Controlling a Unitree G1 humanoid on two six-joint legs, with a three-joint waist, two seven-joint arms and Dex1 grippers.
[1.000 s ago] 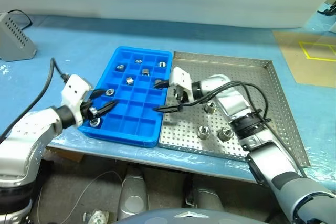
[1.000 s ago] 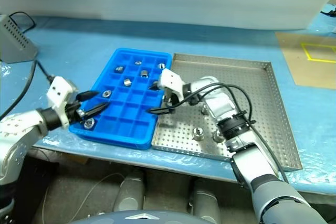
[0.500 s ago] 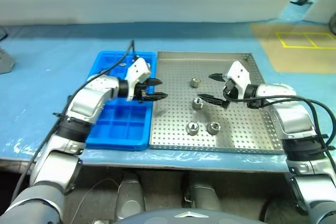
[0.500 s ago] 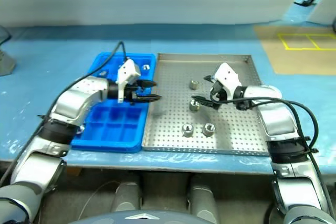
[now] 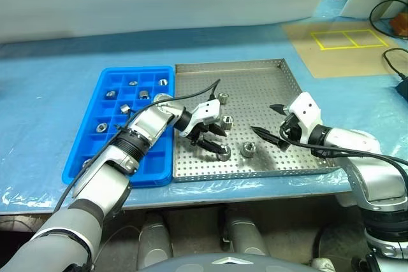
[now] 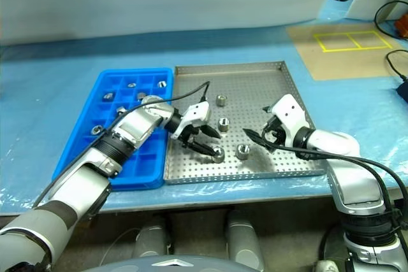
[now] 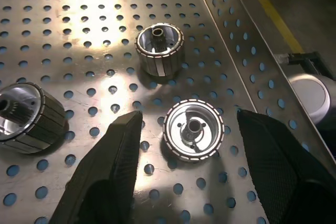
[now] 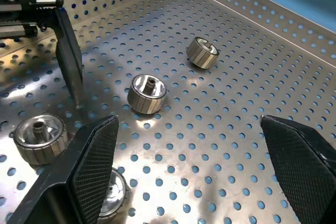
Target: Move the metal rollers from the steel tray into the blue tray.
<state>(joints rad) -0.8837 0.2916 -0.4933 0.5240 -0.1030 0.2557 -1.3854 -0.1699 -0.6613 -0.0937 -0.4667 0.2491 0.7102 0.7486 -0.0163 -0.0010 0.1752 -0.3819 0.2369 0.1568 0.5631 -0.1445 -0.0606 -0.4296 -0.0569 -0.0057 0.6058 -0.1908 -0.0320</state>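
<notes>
The steel tray (image 5: 268, 84) lies mid-table with the blue tray (image 5: 84, 157) against its left side. Several metal rollers stand on the perforated floor: one at the back (image 5: 222, 98), one mid-tray (image 5: 225, 121), two near the front (image 5: 224, 152) (image 5: 248, 150). My left gripper (image 5: 218, 141) is open low over the front-left roller (image 7: 193, 128). That roller sits between the fingers (image 7: 113, 156) with a gap on each side. My right gripper (image 5: 264, 119) hangs open over the tray's right half, holding nothing. The blue tray holds several rollers (image 5: 144, 95) in its far compartments.
Blue sheeting covers the table (image 5: 51, 68). The steel tray's raised rim (image 5: 299, 93) runs just behind my right gripper. A brown mat with yellow tape (image 5: 347, 35) and cables (image 5: 392, 14) lie at the back right.
The camera has swung. My left gripper went from over the blue tray across into the steel tray and down around a roller. My right gripper drew back toward the tray's right side.
</notes>
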